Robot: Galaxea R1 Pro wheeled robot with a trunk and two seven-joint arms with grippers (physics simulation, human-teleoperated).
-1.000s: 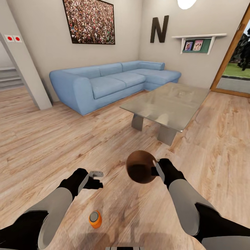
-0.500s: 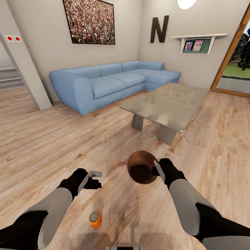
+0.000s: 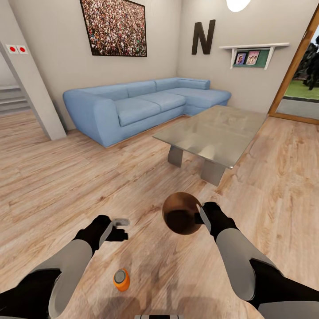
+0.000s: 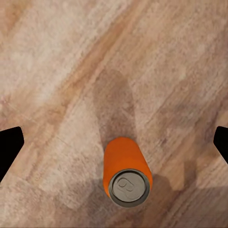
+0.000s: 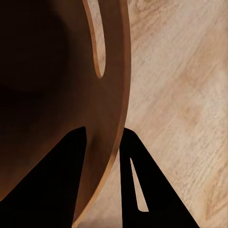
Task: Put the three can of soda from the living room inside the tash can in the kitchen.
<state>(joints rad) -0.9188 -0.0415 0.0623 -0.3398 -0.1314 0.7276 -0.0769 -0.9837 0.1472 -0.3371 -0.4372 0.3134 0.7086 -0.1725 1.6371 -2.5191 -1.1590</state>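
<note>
One orange soda can [image 3: 120, 279] stands upright on the wood floor just in front of me, its grey top [image 4: 127, 186] facing up. My left gripper [image 3: 120, 228] hovers open above the floor, beyond the can and a little left of it; in the left wrist view its fingertips [image 4: 9, 145] stand wide apart with the can between and below them. My right gripper [image 3: 198, 216] is shut on the rim of the trash can [image 3: 179, 213], which is held off the floor, its coppery brown inside facing me. The rim [image 5: 114, 118] sits between the two dark fingers [image 5: 137, 185].
A glass-topped low table [image 3: 212, 133] stands ahead to the right, with a long light-blue sofa [image 3: 133, 104] behind it along the wall. A grey pillar [image 3: 31, 84] rises at the left and a doorway [image 3: 301, 84] opens at the far right.
The left gripper has drawn slightly back toward me above the floor. The trash can in the right gripper has shifted a touch to the right. The orange can has not moved.
</note>
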